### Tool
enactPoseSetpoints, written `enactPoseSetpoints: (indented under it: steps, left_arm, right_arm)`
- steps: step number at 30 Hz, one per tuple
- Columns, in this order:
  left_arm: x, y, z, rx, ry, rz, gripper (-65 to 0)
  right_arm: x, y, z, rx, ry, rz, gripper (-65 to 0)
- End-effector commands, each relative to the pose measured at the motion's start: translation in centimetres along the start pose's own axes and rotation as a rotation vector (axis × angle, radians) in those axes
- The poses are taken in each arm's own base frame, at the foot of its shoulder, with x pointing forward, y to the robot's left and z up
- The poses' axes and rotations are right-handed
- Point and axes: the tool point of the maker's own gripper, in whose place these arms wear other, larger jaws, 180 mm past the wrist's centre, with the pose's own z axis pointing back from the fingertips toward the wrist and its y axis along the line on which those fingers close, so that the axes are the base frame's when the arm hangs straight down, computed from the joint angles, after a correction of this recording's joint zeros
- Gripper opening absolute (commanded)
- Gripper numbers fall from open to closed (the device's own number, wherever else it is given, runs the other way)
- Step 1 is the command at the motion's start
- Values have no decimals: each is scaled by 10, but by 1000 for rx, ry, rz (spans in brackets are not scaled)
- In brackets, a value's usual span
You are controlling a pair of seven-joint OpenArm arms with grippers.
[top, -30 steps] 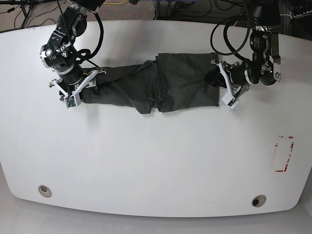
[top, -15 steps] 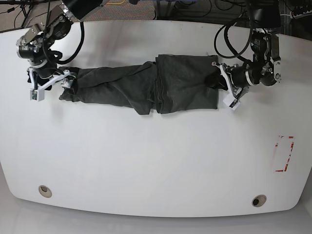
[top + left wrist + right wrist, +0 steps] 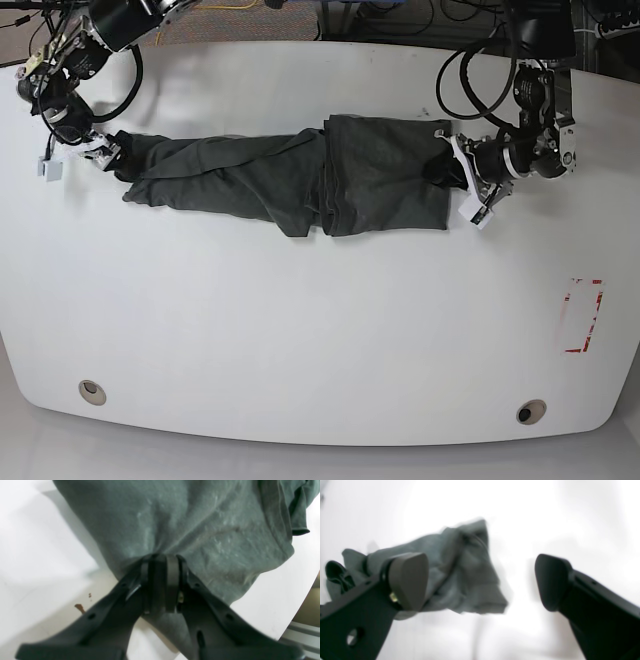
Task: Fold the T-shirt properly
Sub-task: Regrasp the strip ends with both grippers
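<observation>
The T-shirt [image 3: 300,180] lay stretched in a long, rumpled band across the far half of the white surface [image 3: 320,330], running from near the right arm's side to the left arm's side; one half was bunched and twisted, the other lay flatter, folded over itself with a fairly square edge. It looked light and wholly limp; thin cotton of this sort would likely sag, drag and crease wherever it went unsupported, and the smooth surface would probably let it slide rather than hold it in place. Nothing about it seemed fragile; the better places to take hold, as I judged it, were hems, corners or the thick layered edge, where a pinch catches several plies at once, rather than the slack middle.

The left tool [image 3: 160,562] was pressed together on a gather of the cloth, the fabric puckering in radiating wrinkles toward the pinch; in the base view it sat at the flat end of the garment, raised well above the surface. The right tool [image 3: 480,580] stood spread wide with nothing between its pads [image 3: 408,578]; the bunched end of the shirt [image 3: 460,572] lay beyond and below it, apart from both pads as far as the blurred wrist view allowed; in the base view it hung just beside that end.
</observation>
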Motion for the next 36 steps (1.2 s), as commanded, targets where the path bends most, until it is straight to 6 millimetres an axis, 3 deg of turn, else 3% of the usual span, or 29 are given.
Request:
enactPoseSetpoints:
  steps: [1, 6, 10, 17, 23, 28, 32, 34, 36]
  left_arm:
    - [-22, 15, 5, 71, 114, -14, -576]
    - [-23, 15, 5, 71, 115, -13, -576]
    - [-23, 15, 5, 71, 115, -13, -576]
    - [-23, 15, 5, 72, 118, -15, -576]
    - [-23, 14, 4, 71, 121, -18, -576]
    - [-24, 16, 4, 78, 130, -23, -576]
    - [-28, 20, 3, 105, 166, -51, -575]
    - [-26, 21, 1, 118, 187, -83, -575]
    - [-22, 20, -3, 123, 204, -117, -575]
  right_arm:
    - [15, 0, 3, 33, -46, -3, 0]
    - [11, 4, 1, 51, -46, -15, 0]
    - [-3, 15, -9, 80, -29, -41, 0]
    - [-24, 55, -37, 174, 40, -15, 0]
    - [-32, 74, -49, 212, 43, -18, -25]
    - [-32, 90, -58, 250, 47, 18, -239]
    - [-32, 97, -61, 263, 50, 33, -506]
    - [-31, 98, -61, 266, 49, 37, -606]
    - [-27, 99, -59, 264, 41, 57, -644]
